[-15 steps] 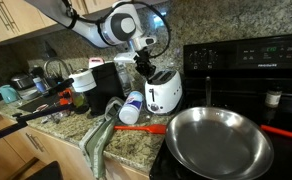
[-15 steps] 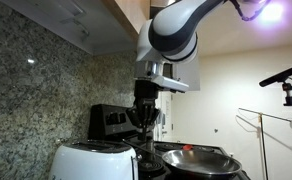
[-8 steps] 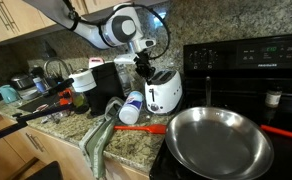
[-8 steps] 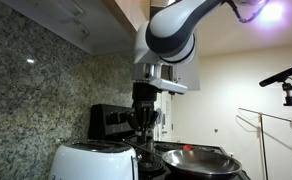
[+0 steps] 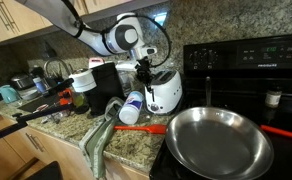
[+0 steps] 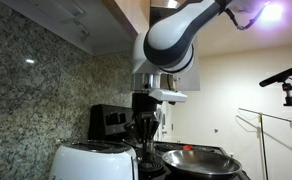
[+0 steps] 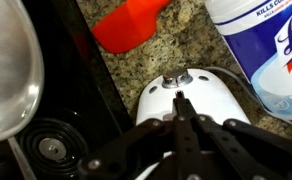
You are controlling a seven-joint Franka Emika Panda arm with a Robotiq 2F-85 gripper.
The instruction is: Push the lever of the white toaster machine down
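Note:
The white toaster (image 5: 164, 93) stands on the granite counter beside the stove. It also shows in an exterior view (image 6: 94, 160) at the bottom left and in the wrist view (image 7: 191, 100), seen from above. My gripper (image 5: 147, 72) is shut and empty, with its fingertips (image 7: 178, 97) pressed together directly over the toaster's end, close to the grey lever knob (image 7: 176, 79). In an exterior view my gripper (image 6: 146, 145) hangs at the toaster's lever end. I cannot tell whether the fingertips touch the lever.
A large steel frying pan (image 5: 218, 140) sits on the black stove (image 5: 248, 70). A wipes canister (image 5: 132, 107) and a red spatula (image 5: 142, 128) lie next to the toaster. A green cloth (image 5: 98, 140) hangs over the counter edge. A black coffee maker (image 5: 108, 78) stands behind.
My arm has lowered a little toward the toaster, and the gripper sits closer over its lever end. The toaster has not moved.

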